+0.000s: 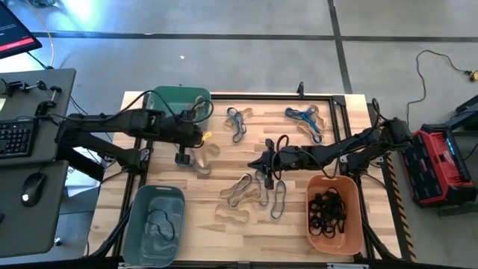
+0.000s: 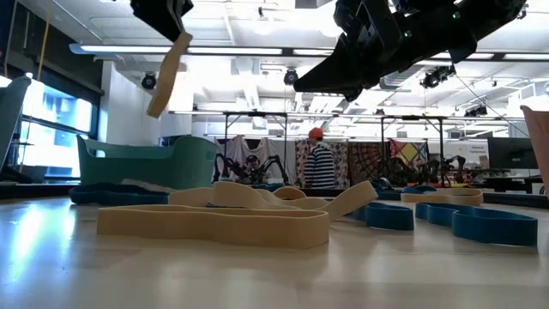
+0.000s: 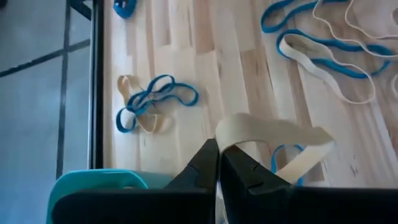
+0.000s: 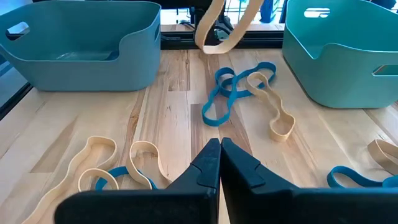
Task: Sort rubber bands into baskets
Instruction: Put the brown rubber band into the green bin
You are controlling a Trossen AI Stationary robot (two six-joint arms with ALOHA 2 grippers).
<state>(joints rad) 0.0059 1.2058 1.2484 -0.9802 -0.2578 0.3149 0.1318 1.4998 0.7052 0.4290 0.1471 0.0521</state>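
Tan band (image 2: 214, 225) lies flat w/ long axis sideways; left claw (image 1: 196, 139) grips hanging tan band (image 2: 165, 79); right claw (image 1: 258, 163) closed, empty.

Pale butcher-block wooden table top (image 1: 224, 232) under me, set in a black metal frame (image 1: 261, 96). Grey concrete floor (image 1: 224, 52) all round, crossed by dark seams. To my left, a grey desk (image 1: 30, 224) with a black keyboard (image 1: 15, 138) and black mouse (image 1: 31, 187). To my right, a red and black case (image 1: 441, 164) on the floor. Far across the room: rows of white ceiling strip lights (image 2: 257, 51), bright window (image 2: 51, 120) at left, a person in a striped top (image 2: 320, 167).
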